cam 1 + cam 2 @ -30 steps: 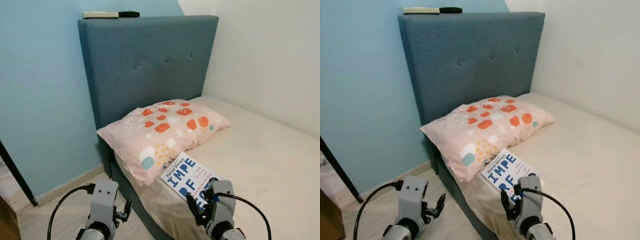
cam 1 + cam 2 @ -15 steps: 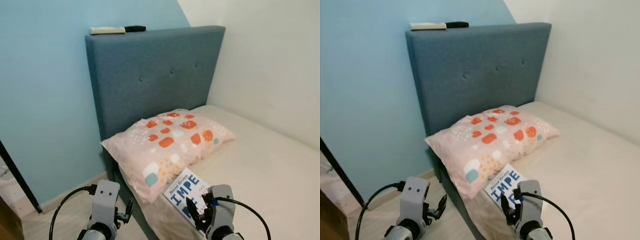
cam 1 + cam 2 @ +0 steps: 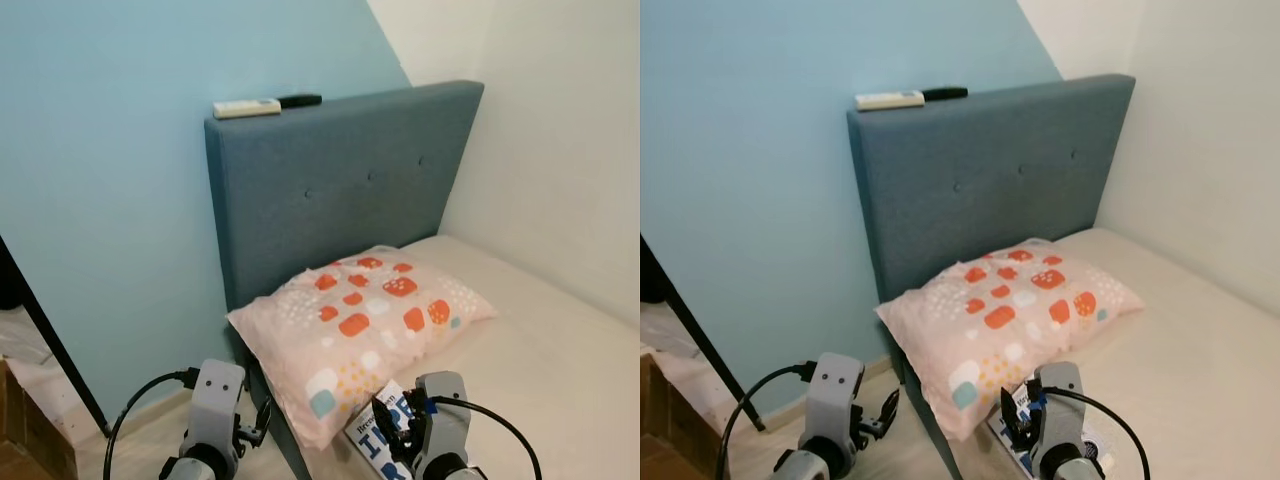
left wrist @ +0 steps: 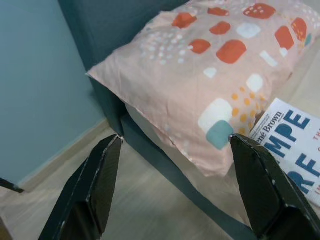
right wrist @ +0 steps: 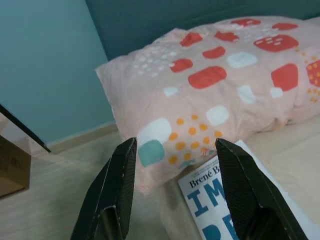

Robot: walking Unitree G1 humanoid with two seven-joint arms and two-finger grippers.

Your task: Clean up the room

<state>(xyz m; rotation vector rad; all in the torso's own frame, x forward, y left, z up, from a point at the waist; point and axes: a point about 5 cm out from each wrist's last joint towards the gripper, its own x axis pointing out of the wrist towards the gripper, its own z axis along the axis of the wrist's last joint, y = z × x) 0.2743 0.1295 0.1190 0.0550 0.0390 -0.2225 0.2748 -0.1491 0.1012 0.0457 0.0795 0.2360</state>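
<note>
A white book with blue letters [image 4: 292, 145] lies on the cream mattress [image 3: 540, 350], tucked against the near corner of a pink pillow with orange spots [image 3: 365, 325]. My right gripper [image 5: 175, 142] is open and empty, hovering just in front of the book [image 5: 215, 200] and the pillow's edge. My left gripper [image 4: 176, 137] is open and empty too. It is held low over the floor beside the bed's corner, with the pillow ahead of it. Both arms reach up from the bottom of the eye views.
A tall blue-grey headboard [image 3: 350, 190] stands against the blue wall. A white remote [image 3: 247, 108] and a black remote [image 3: 300, 100] lie on its top edge. A black pole [image 3: 50, 340] leans at the left, near a brown box [image 3: 25, 430]. Pale floor lies left of the bed.
The whole picture has slid down and to the right, so the camera has moved. The book now sits at the bottom edge. Both grippers stay open; nothing on the bed moved.
</note>
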